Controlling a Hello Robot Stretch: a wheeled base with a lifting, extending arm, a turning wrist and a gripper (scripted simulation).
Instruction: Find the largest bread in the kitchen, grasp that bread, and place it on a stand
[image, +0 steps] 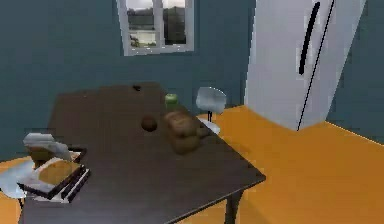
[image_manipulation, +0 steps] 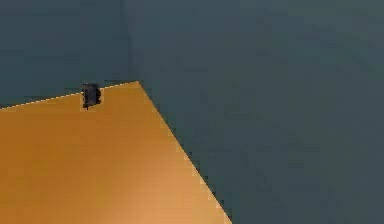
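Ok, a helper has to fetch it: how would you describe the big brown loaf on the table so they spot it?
Find the dark table below the window. Near its edge closest to the white chair sits a bulky brown loaf. It is much bigger than the small dark round thing beside it and the green item behind it.
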